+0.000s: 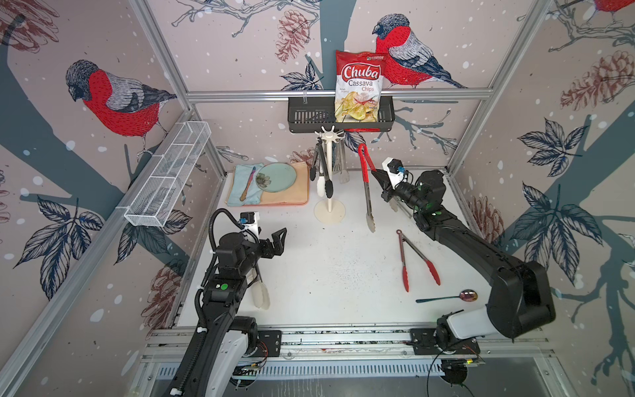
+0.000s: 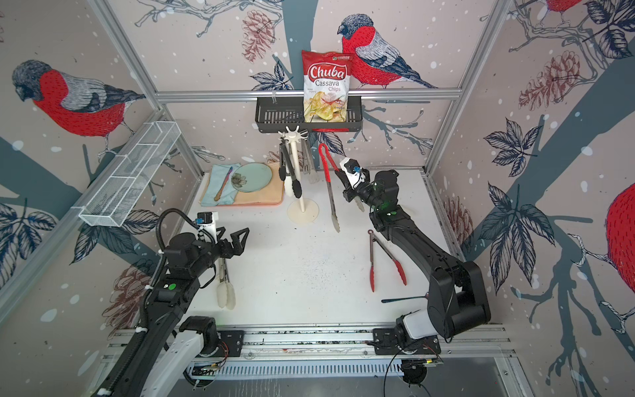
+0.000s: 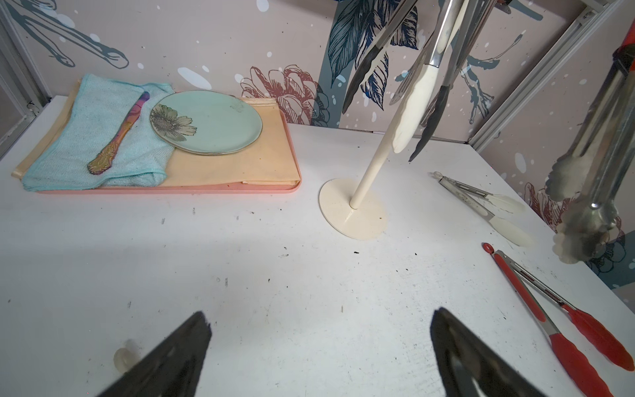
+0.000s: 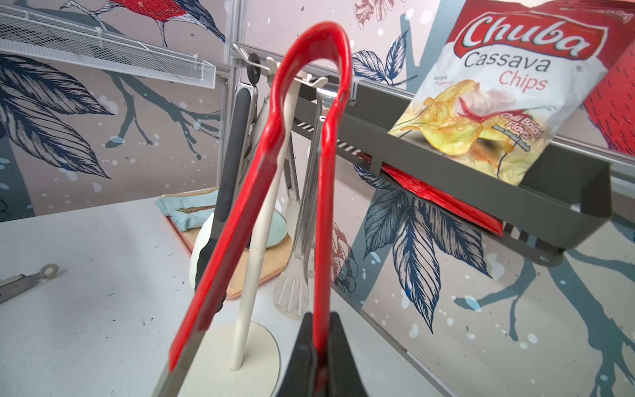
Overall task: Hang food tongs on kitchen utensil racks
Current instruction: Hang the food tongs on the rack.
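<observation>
Tongs are going up one pair at a time, and I'd say this is the carry-to-hook step. In both top views the right gripper is pinched tight on the red-handled tongs. They hang upright in the air, bend end up, just right of the utensil rack at the far middle of the table. Several hanging tongs already dangle from its star head. Nearer and to the left, the left gripper hovers with its jaws spread wide and empty. White-tipped tongs lie under that arm. Red-tipped tongs lie on the right, with a spoon nearer.

From the left wrist, the table between the wide black fingers is bare. The rack's disc base stands beyond, with another white-tipped pair lying to its right.

From the right wrist, the gripper clamps one red arm only. The red bend rises in front of the rack's hooks, not yet over one. I'd judge the next move calls for a small lift and a nudge toward the rack so the bend drops onto a free hook. After that comes the release, without knocking the pairs already hanging.
</observation>
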Robot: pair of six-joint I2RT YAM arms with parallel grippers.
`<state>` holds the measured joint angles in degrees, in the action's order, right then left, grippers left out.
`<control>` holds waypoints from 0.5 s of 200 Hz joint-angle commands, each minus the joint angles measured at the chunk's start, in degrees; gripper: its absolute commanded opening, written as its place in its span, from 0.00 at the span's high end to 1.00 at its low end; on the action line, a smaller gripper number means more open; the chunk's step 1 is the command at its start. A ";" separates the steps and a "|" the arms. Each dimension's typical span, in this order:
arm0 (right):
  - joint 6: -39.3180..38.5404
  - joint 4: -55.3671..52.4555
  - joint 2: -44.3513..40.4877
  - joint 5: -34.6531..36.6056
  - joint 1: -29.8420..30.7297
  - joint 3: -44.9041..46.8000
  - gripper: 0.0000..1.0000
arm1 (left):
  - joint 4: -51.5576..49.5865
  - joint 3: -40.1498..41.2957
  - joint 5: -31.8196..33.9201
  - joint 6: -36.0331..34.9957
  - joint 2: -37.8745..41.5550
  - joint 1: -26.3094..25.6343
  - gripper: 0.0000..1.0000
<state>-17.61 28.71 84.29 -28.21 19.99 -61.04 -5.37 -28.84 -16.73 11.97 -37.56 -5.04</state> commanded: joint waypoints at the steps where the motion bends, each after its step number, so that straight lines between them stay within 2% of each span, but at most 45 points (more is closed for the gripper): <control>1: 0.66 4.14 1.81 -7.29 -0.73 -2.39 1.00 | 1.74 0.12 -0.14 0.07 0.02 -0.52 0.02; 38: 2.48 6.11 6.29 -14.80 -2.06 -6.12 1.00 | 1.59 0.26 0.12 -0.09 -0.23 -1.37 0.01; 100: 5.31 9.01 12.32 -21.63 -3.46 -11.71 1.00 | 1.17 0.20 1.00 -0.12 0.05 -2.59 0.02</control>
<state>-14.68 33.06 95.11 -44.86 16.99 -70.89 -5.41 -28.73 -16.47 11.92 -37.63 -7.33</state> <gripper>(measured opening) 0.078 0.985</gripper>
